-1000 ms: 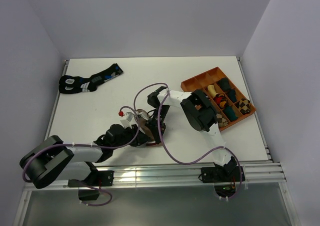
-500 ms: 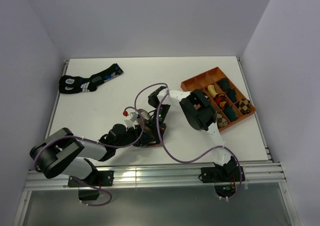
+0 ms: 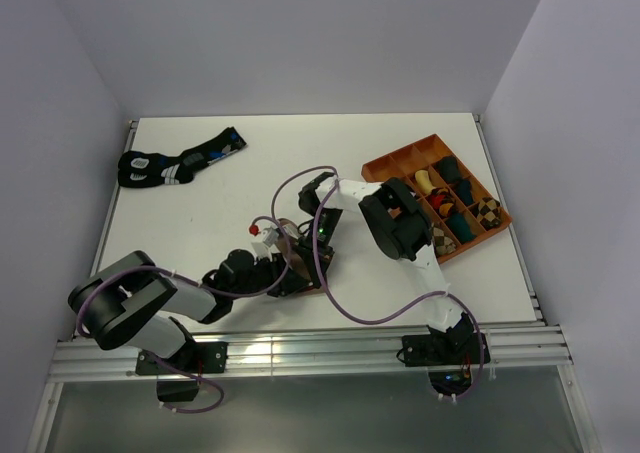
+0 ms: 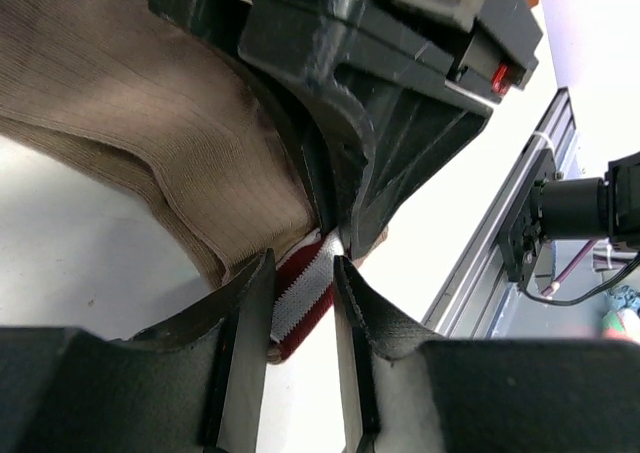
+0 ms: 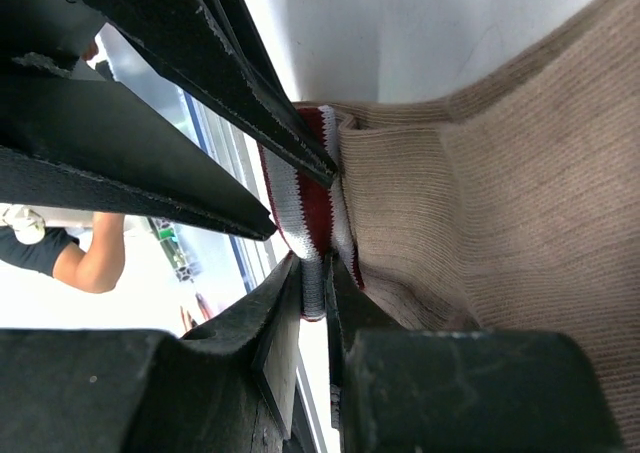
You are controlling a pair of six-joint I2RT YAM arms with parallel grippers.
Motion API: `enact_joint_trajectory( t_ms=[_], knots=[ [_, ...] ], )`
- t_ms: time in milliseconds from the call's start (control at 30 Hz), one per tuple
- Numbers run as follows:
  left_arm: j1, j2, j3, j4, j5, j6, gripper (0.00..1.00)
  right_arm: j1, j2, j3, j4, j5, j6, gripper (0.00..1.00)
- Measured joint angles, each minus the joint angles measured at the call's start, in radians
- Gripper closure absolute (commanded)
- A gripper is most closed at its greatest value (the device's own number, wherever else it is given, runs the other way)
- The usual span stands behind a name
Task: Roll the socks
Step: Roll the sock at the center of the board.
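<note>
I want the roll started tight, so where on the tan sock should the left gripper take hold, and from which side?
Take the striped cuff, coming low along the table from the left arm's side. It sticks out as a thin flat band between the fingers of the left gripper, while the rest of the tan sock bunches thick behind it. The right gripper pinches the cuff close by.

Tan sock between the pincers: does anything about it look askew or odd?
Nothing damaged. The tan sock lies bunched in folds, not flat, and only the right pincer pinches its striped cuff, with the left pincer still part open around it close by.
</note>
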Motion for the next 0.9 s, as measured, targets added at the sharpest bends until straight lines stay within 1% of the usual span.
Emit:
enact_joint_trajectory(
  t_ms=[400, 667, 900],
  knots=[
    [-0.022, 0.013, 0.003, -0.007, 0.001, 0.018, 0.63, -0.007, 0.001, 0.006, 0.001, 0.012, 0.035, 0.82],
    [-0.030, 0.020, 0.036, -0.056, 0.002, 0.041, 0.63, -0.016, 0.012, 0.006, 0.001, 0.010, 0.074, 0.82],
    [-0.031, 0.020, 0.063, -0.111, 0.005, 0.053, 0.72, -0.019, 0.012, 0.006, 0.008, 0.016, 0.105, 0.82]
  ],
)
